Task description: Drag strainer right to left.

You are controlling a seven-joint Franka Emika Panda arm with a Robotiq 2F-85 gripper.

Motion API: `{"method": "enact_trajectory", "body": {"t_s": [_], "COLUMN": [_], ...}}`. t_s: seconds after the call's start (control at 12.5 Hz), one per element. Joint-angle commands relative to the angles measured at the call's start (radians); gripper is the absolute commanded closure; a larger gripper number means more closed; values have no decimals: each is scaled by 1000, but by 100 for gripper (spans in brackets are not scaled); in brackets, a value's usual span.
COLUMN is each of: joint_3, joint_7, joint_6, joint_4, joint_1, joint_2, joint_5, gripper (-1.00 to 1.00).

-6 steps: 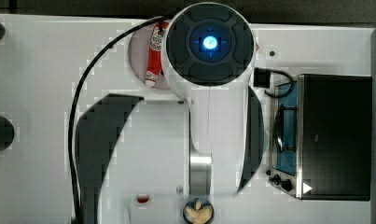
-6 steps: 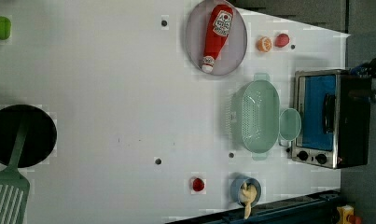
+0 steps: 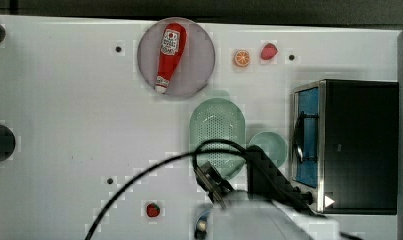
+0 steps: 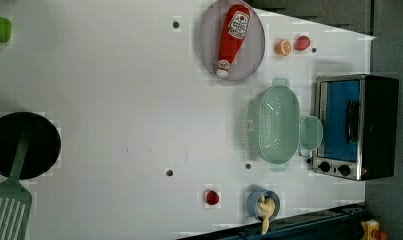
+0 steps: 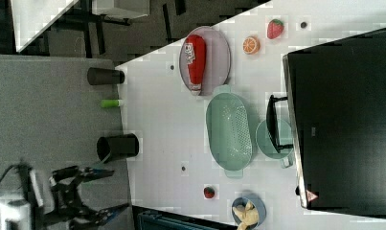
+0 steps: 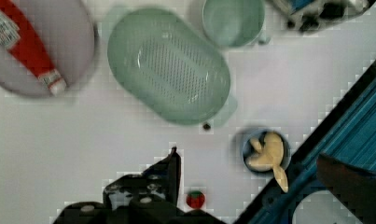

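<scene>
The fingers [image 6: 174, 163] are spread; they hold nothing and hang apart from the strainer [image 4: 278, 125]. The one strainer lies empty on the white surface [image 4: 114, 100], its long axis top to bottom in the left view, between the plate [image 4: 209, 40] bearing one ketchup bottle [image 4: 231, 37] and one mug [image 4: 310, 133], also empty. One blue bowl [image 4: 254, 200] holds something pale.

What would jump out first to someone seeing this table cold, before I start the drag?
The red ketchup bottle lying on a grey plate at the far edge in the left view stands out most. Below it sits the mint-green strainer, with a matching mug between it and the toaster oven. At the left view's left, a green spatula stands in a black container.
</scene>
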Motion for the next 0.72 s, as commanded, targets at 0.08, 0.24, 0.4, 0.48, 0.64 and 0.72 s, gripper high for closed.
{"method": "enact_trajectory", "body": {"t_s": [0.08, 0.24, 0.4, 0.48, 0.64, 0.72], "joint_3": [15, 31, 47, 54, 62, 65], "joint_7": [-12, 52, 164, 220, 348, 412], "joint_6": [31, 102, 220, 287, 420, 481], "joint_4": [-23, -73, -128, -152, -197, -219], "joint_1": [-42, -42, -41, -41, -41, -41], "joint_2": [125, 183, 252, 290, 364, 399], "joint_5": [-1, -1, -1, -1, -1, -1], "gripper": [-100, -100, -100, -100, -100, -100]}}
